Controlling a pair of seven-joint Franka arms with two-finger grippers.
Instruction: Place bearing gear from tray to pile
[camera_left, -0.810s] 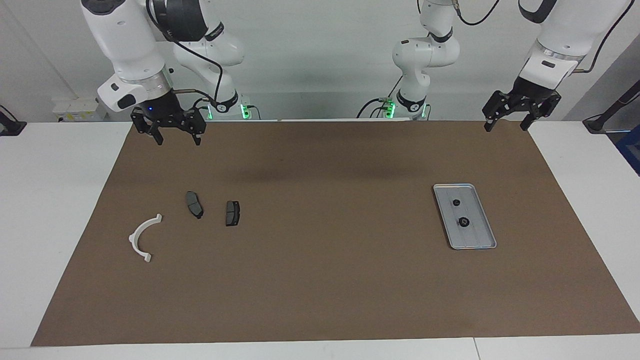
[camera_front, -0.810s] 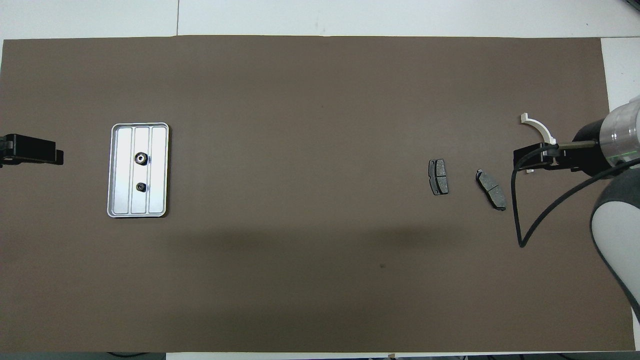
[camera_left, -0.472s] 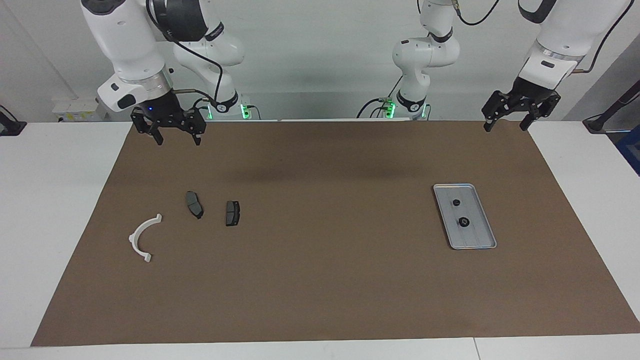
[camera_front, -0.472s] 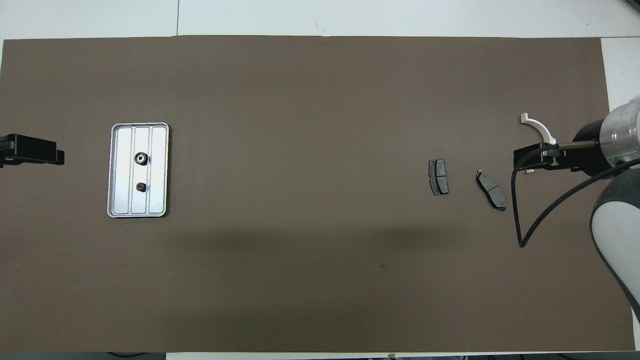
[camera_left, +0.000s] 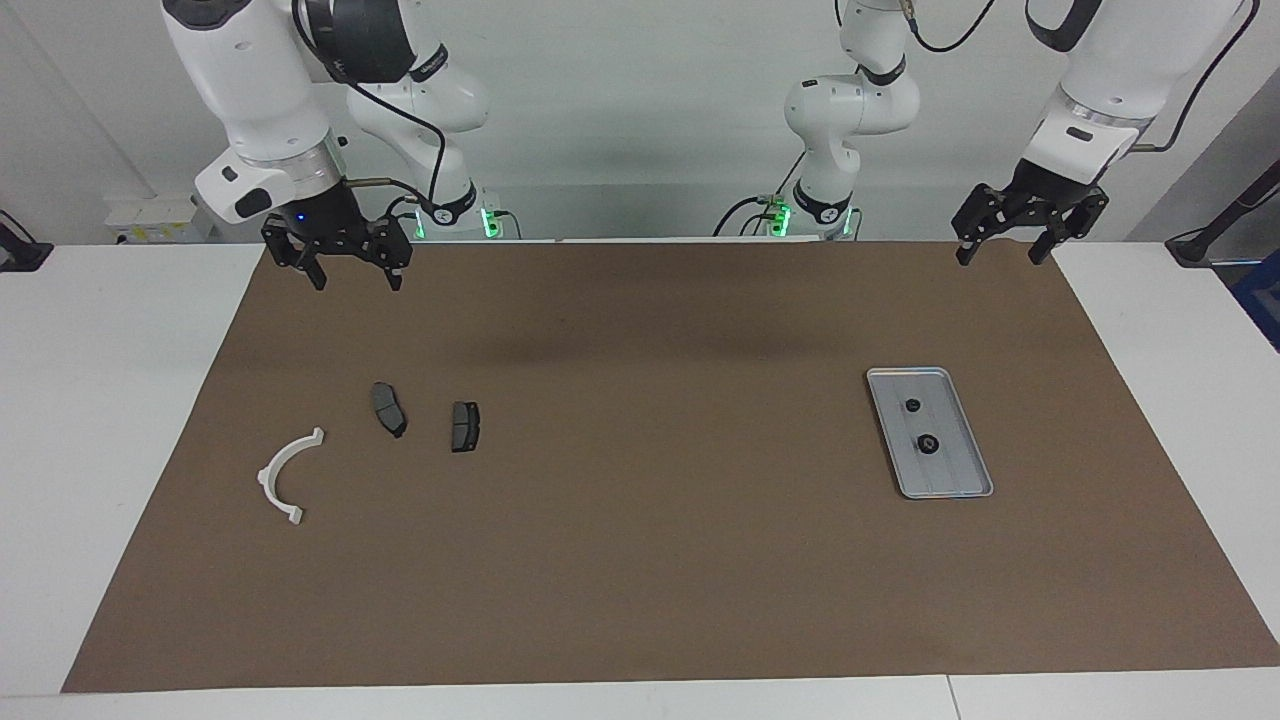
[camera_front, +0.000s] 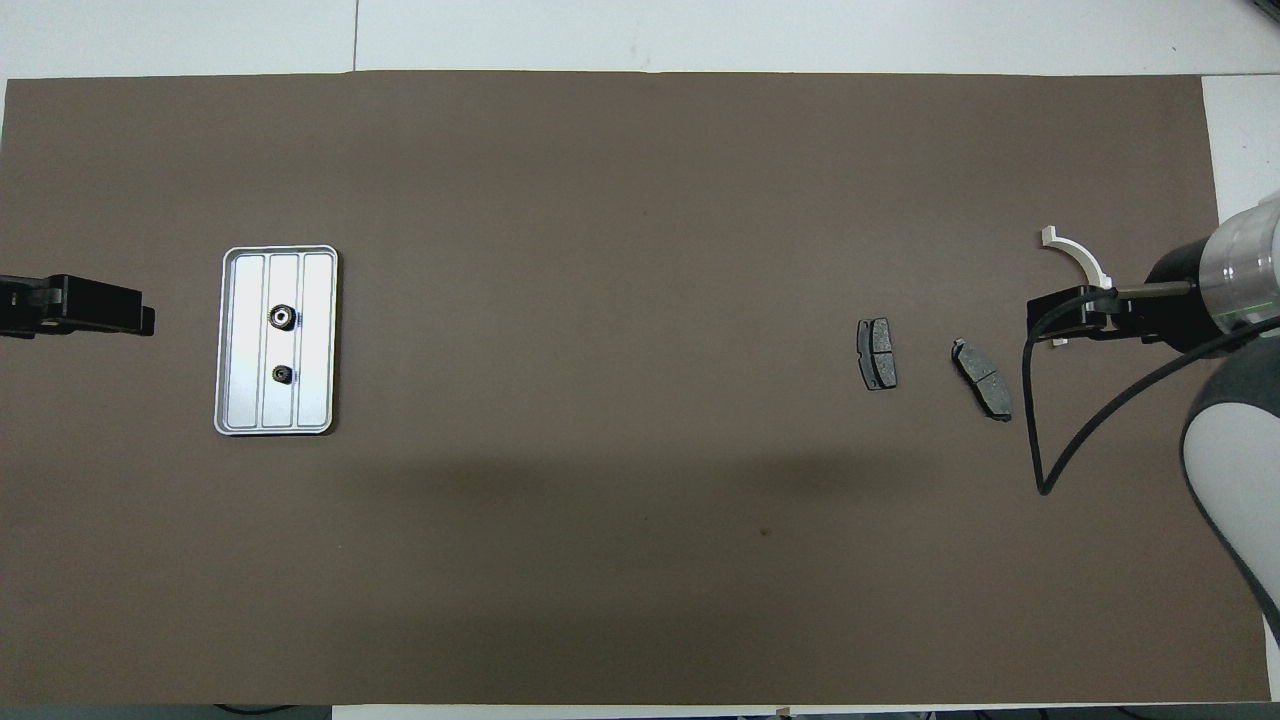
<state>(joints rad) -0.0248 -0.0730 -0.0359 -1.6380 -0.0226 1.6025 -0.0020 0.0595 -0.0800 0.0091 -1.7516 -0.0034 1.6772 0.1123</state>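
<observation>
both gears (camera_left: 920, 425) sit in the tray (camera_left: 975, 470) — nothing lifted; left gripper (camera_left: 1002, 240) and right gripper (camera_left: 345, 268) hang above the mat, jaws spread, ready.

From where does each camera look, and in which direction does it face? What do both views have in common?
Facing view: high, across the table, facing the robots; both arms show only their lower parts, left gripper and right gripper raised over the brown mat's edge nearest the robots.
Overhead view: high above the robots' end, looking steeply down; only the left gripper's tip and the right arm's wrist show.
Both share the tray with two gears, two brake pads and the white bracket.
</observation>
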